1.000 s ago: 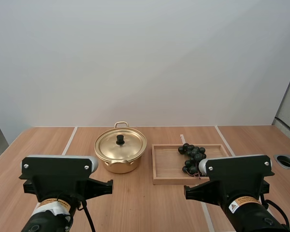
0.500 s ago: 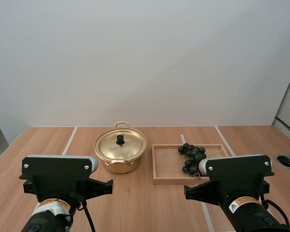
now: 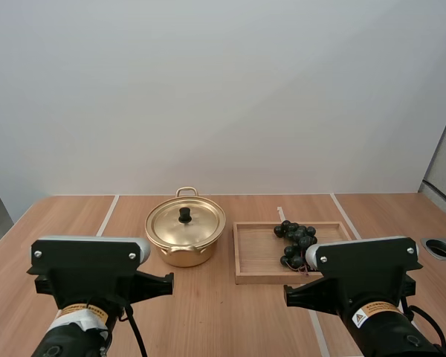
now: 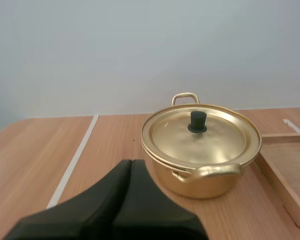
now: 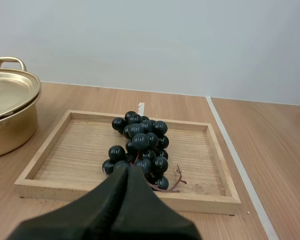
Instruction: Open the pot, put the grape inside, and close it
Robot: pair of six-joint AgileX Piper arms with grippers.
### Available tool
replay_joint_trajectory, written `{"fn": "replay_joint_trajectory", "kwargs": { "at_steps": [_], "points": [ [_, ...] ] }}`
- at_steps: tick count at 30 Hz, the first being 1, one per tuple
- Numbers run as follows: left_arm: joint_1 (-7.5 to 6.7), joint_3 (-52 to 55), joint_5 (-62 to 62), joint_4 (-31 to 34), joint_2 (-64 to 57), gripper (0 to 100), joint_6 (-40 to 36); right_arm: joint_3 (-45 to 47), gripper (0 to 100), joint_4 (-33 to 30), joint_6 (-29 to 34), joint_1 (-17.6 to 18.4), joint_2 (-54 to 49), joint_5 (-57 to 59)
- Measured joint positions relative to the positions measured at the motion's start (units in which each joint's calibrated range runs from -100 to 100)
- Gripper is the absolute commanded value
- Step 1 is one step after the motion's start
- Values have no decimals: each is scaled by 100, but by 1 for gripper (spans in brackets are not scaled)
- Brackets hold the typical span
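Pot (image 3: 184,253): gold and shiny, on the table (image 3: 74,223), at 9 o'clock from the wooden tray (image 3: 256,256), just beside it.
Lid (image 4: 210,142): flat on the pot, shutting it; looks thin, light and slippery.
Where to hold the lid: by the small black knob (image 4: 197,121) in its middle; best pinched from two sides and lifted straight up.
Loop handles (image 4: 184,97): one at 12 o'clock on the pot, one at 6 o'clock.
Inside the pot: hidden under the lid, so cannot tell.
Bunch of grapes (image 5: 139,144): dark round balls, lying near the middle of the tray, at 3 o'clock from the pot.
How the grapes handle: probably light, bumpy and a bit floppy; may swing or slip; a hard squeeze could hurt them.
Where to hold the grapes: around the thick part of the bunch, not by the thin red stem (image 5: 177,180).
Inside the tray: the grapes, with bare wood all around.
Left gripper (image 4: 131,161): fingers pressed together, holding nothing, at 8 o'clock from the pot, apart from it.
Right gripper (image 5: 127,167): fingers pressed together, holding nothing, on the 6 o'clock side of the tray, aimed at the grapes.
Step now: nothing done yet; lid comes off first.
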Motion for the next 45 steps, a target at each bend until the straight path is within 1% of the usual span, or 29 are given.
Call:
{"fn": "replay_joint_trajectory", "kwargs": {
  "at_steps": [4,6,9,10,11,13,14,17,18,21,26,34,40,45],
  "points": [
    [0,0,-1453,-22,0,0,0,-386,0,-13,0,0,-9,-88],
    [0,-57,-1668,-31,0,0,0,-736,0,-13,0,0,-9,-176],
    [0,-148,-1651,-31,0,0,0,-847,0,-13,0,0,-9,-176],
    [0,-349,-1668,-31,0,0,0,-1014,0,-13,0,0,-9,-215],
    [0,-486,-1537,-31,0,0,0,-1298,0,-13,0,0,10,-260],
    [0,-787,-1160,-31,0,0,0,-1526,0,-13,0,0,97,-219],
    [0,-1013,-974,-31,-11,0,0,-1821,0,-13,0,0,317,-219],
    [0,-1811,-437,-31,135,0,0,-2187,0,-13,0,0,752,-127],
    [0,-2019,-290,-31,242,0,0,-2463,0,-13,0,0,1053,20],
    [0,-2653,267,-31,702,0,19,-3059,0,-22,0,0,1702,514],
    [0,-3741,1436,-31,1559,0,403,-3962,0,-22,0,0,2593,1461],
    [0,-5308,3764,-175,3133,0,883,-5391,0,-22,0,0,3627,3286],
    [0,-6052,4974,-200,4105,0,1287,-6209,0,-22,0,0,4256,4373],
    [0,-6345,5674,-200,4707,0,1690,-6541,0,-22,-354,0,4728,5017]
  ]
}}
